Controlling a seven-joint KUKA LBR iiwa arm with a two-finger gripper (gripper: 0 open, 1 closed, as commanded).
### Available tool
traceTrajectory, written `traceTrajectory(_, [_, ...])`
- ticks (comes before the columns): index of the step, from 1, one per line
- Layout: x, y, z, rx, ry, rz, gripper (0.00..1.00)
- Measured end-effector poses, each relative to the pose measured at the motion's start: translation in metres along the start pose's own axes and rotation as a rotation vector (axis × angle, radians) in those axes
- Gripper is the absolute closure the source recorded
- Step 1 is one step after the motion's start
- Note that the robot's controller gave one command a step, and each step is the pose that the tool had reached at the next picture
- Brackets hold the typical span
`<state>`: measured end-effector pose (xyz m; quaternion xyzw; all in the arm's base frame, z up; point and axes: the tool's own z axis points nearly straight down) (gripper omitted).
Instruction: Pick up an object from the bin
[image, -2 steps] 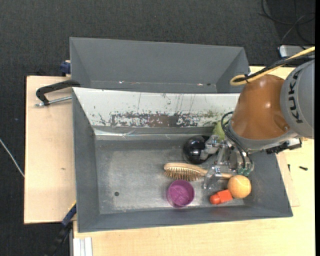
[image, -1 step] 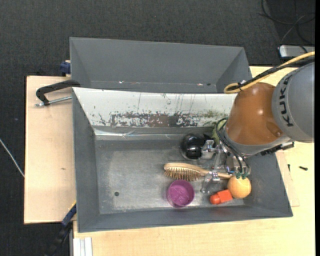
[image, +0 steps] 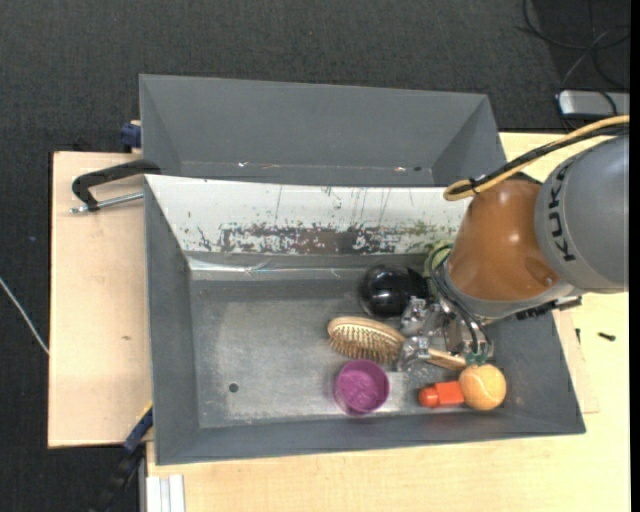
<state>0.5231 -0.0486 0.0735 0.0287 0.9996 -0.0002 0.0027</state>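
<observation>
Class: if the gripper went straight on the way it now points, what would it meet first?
Most likely the brush, whose right end lies just beneath the gripper. Depth is unclear, so it might reach the bin floor beside it instead.

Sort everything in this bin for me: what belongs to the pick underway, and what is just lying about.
Belongs to the pick:
- arm, reaching in from the right
- wooden hairbrush, the thing closest under the arm's tip, so probably the target
- bin

Just lying about:
- black ball
- purple cup
- yellow ball
- small orange piece beside it
</observation>
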Motion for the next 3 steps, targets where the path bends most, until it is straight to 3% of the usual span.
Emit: traceTrajectory(3, [0.0016,0.0008,-0.0099,-0.001,0.005,0.000,1.00])
